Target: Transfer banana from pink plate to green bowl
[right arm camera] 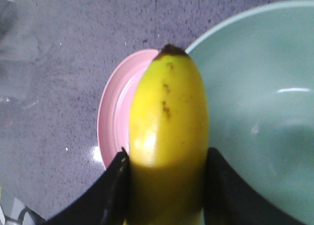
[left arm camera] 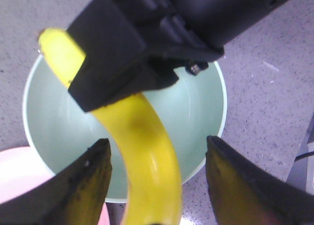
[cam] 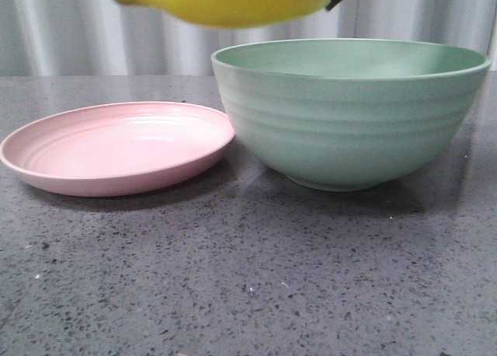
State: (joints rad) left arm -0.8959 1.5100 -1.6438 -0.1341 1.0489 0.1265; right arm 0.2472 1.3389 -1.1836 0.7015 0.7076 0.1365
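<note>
Bowl and plate are sitting side by side on the speckled grey table (cam: 248, 286), both holding nothing. The green bowl (cam: 349, 115) is standing upright, ridges running round its outside, and the pink plate (cam: 116, 146) is lying flat just beside it on its left, its rim passing under the bowl's curve; whether the two are touching cannot be told.

The banana (cam: 233, 2) is hanging in the air above the bowl's left rim, clear of both dishes, its far end reaching out over the gap between bowl and plate. The right gripper (right arm camera: 167, 185) is clamping it, one dark finger pressing each side of the fruit, the dark-tipped end pointing away over the plate's edge. In the left wrist view that gripper's black body is crossing over the banana and hiding part of the bowl's inside.

The left gripper (left arm camera: 157, 178) is standing with its fingers (left arm camera: 91, 181) spread apart, the banana passing between them without contact. A pale curtain (cam: 78, 29) is hanging behind the table.
</note>
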